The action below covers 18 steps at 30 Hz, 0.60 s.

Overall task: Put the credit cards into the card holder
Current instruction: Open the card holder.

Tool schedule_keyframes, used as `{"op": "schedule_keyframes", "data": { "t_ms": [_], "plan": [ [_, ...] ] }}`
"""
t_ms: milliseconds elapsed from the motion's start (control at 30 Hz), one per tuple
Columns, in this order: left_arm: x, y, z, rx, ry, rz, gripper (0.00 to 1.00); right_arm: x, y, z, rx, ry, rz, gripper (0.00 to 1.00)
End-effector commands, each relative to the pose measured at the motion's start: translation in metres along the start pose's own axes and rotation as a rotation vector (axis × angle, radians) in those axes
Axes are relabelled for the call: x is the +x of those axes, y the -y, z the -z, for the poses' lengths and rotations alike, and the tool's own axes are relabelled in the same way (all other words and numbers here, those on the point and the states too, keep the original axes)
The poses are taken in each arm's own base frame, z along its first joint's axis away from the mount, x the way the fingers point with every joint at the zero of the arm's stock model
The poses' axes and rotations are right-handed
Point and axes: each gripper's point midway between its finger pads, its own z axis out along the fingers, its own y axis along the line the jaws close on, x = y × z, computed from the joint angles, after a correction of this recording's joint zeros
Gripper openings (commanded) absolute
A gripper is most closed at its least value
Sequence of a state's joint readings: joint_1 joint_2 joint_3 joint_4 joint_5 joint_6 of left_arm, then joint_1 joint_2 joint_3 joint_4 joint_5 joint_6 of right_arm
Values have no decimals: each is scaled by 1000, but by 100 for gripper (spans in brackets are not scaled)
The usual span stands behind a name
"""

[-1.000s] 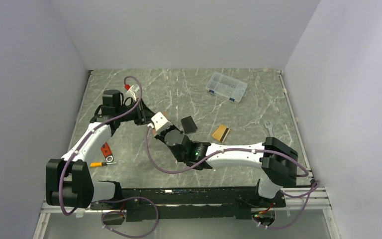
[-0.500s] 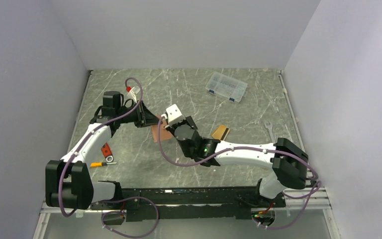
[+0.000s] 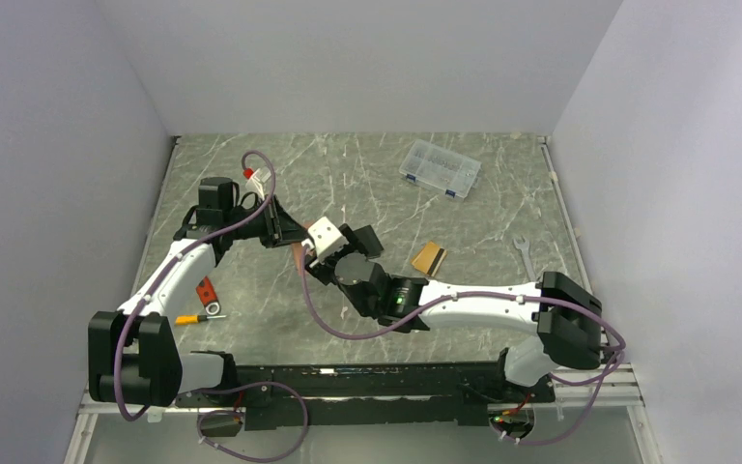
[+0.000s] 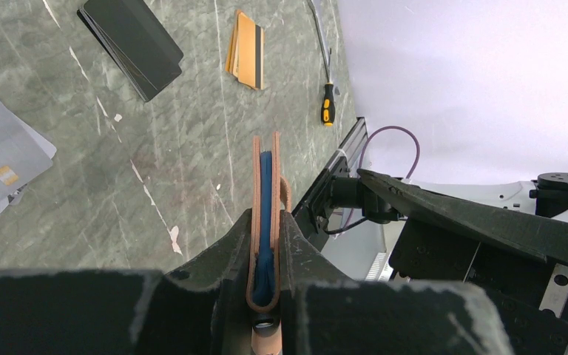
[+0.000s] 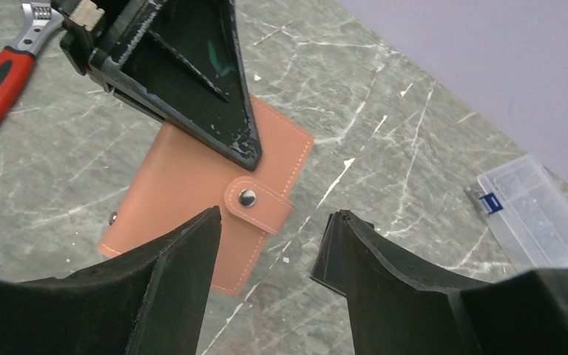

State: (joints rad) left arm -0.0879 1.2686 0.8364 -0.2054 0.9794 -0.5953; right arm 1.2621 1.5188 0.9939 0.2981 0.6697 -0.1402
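- You are clamping the card holder (image 4: 266, 174) in the left gripper (image 4: 266, 222). Its fingers are pinching the folded leather edge-on and seem to be holding it clear of the table (image 4: 155, 170), near the middle of the workspace.
- You are hovering the right gripper (image 5: 274, 216) with its fingers spread apart and gripping nothing. The holder's broad tan face is turning toward it, and the snap strap (image 5: 259, 201) is sitting straight ahead, in line with the gap between the fingertips.
- The holder's long axis is running diagonally in the right wrist view, from upper right to lower left. The strap is looking fastened, so it is probably what you are reaching for.
- The orange-gold cards (image 3: 429, 258) are lying on the table on the right arm's side, nearer that arm. The silver-grey card (image 4: 4, 155) is lying flat at the left edge of the left wrist view.
- Compared with a second ago, the right fingers are no longer shut. The right wrist is still sitting beside the holder, now hiding much of the black rectangle (image 4: 129, 44) from the top camera.
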Motion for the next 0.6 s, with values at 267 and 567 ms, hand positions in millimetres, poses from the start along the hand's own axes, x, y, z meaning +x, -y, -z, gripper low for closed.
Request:
{"op": "schedule_keyframes", "data": {
  "t_ms": [267, 567],
  "plan": [
    [-7, 13, 5, 34, 16, -34, 0, -10, -22, -18, -25, 21, 25, 68],
    [-5, 18, 6, 56, 10, -21, 0, 5, 3, -29, 190, 4, 93, 38]
  ]
}}
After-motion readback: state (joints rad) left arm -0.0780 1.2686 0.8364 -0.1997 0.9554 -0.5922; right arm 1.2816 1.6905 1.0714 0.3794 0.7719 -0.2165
